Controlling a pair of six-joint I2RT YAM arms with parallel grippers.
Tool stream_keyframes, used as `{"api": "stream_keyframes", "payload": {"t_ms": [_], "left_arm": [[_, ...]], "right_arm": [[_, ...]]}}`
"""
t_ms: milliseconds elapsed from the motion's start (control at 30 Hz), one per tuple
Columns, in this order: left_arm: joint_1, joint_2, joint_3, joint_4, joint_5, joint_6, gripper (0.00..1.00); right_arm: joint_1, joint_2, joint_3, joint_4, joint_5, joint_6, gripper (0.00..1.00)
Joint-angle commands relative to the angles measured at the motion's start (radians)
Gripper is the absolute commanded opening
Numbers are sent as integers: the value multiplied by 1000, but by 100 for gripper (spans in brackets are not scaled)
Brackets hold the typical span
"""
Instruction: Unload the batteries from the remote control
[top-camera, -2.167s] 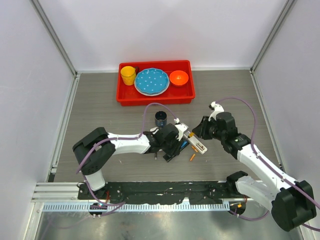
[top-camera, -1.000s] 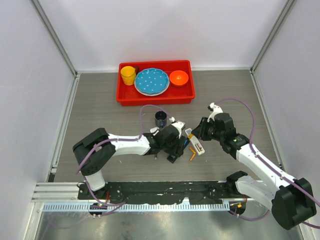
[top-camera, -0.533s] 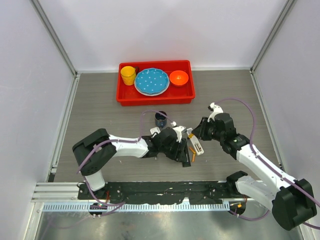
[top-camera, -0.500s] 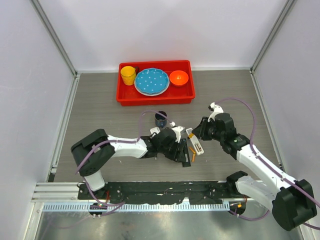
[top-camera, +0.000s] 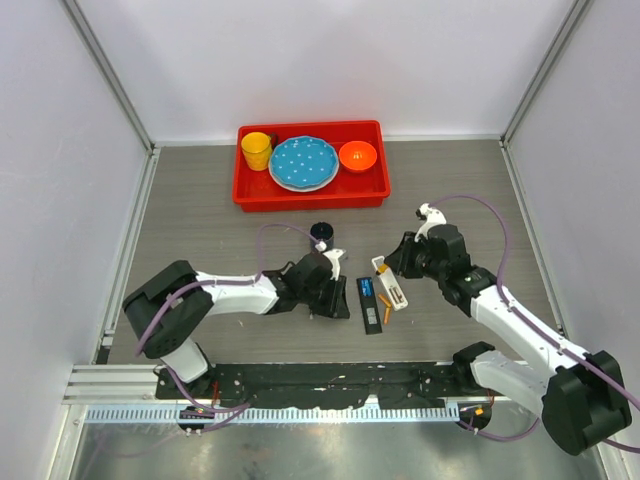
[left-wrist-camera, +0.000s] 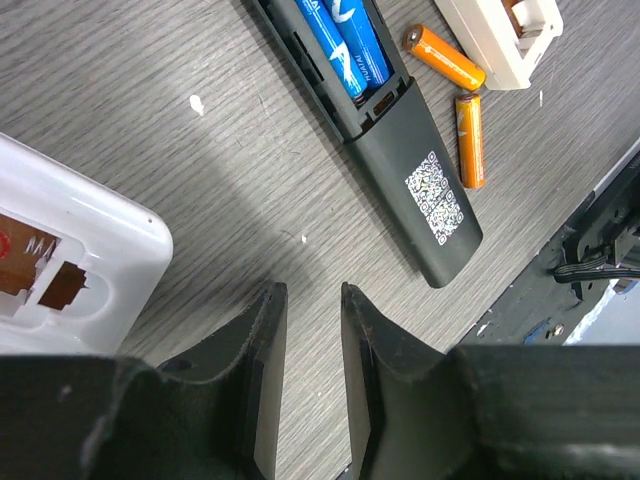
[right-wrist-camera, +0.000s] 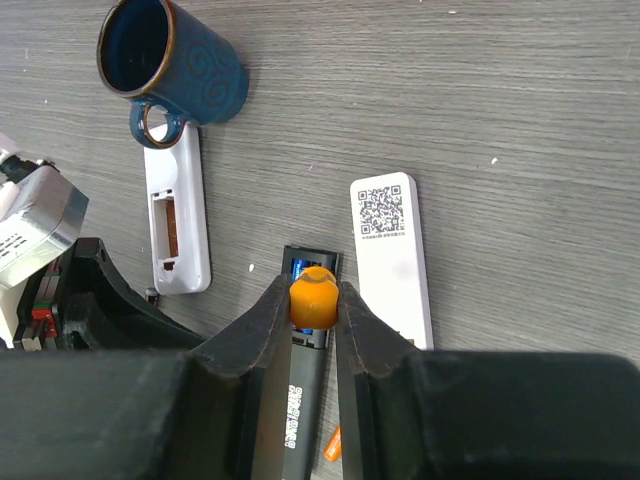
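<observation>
The black remote (top-camera: 371, 305) lies face down between the arms, its compartment open with two blue batteries (left-wrist-camera: 345, 40) inside. Two orange batteries (left-wrist-camera: 445, 57) (left-wrist-camera: 470, 140) lie loose on the table beside it, next to a white remote (top-camera: 395, 288) with a QR label. My left gripper (left-wrist-camera: 310, 290) hovers left of the black remote, its jaws a narrow gap apart with only table between them. Above and just right of the black remote's open end, my right gripper (right-wrist-camera: 313, 284) is shut on a round-topped orange thing (right-wrist-camera: 314, 300), seemingly the screwdriver's handle seen end on.
A second white remote (right-wrist-camera: 178, 215) with an empty compartment lies by a dark blue mug (top-camera: 322, 233). A red tray (top-camera: 310, 201) holding a yellow cup, a blue plate and an orange bowl stands at the back. The table's front rail is close to the remotes.
My left gripper has pulled back to the left off the black remote, which now lies uncovered. The right gripper has stayed put, still shut on the orange thing.
</observation>
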Motion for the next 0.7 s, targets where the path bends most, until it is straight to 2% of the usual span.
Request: {"api": "stream_keyframes", "payload": {"t_ms": [0,333,667], "left_arm": [[15,51,4,-63,-4,10,31],[63,94,21,-40,17,-10,30],[106,144,47,-17,34,-28,22]], "right_arm": [[3,18,21,82,-36,4,1],[3,68,18,54,-116,9,1],[2,-6,11,36,-172,44,1]]}}
